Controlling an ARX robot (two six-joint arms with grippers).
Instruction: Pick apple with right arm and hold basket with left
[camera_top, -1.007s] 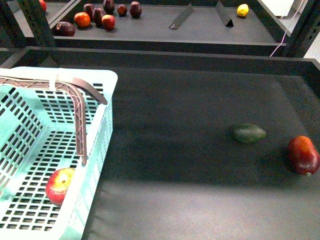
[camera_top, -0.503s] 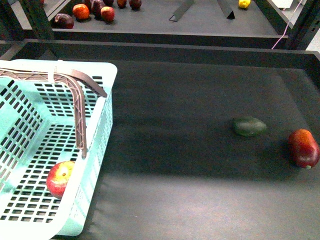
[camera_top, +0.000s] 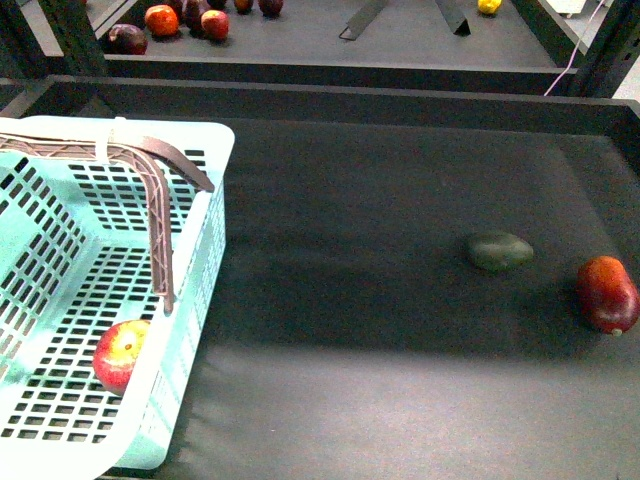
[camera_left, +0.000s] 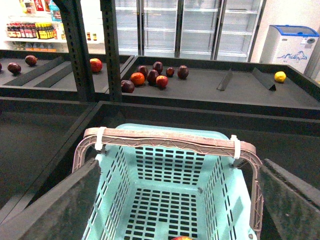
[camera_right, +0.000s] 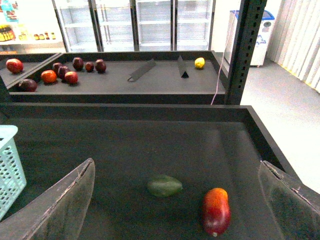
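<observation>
Nothing shifted since half a second ago, apple in basket near left, both grippers wide apart, empty, no legible writing.

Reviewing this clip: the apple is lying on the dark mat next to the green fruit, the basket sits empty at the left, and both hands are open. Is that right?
Not quite. The apple is not on the mat; the front view shows it inside the basket, near its front right corner, so the basket is not empty. The green fruit lies on the mat beside a longer red fruit. Both hands are open, as the wrist views show.
</observation>
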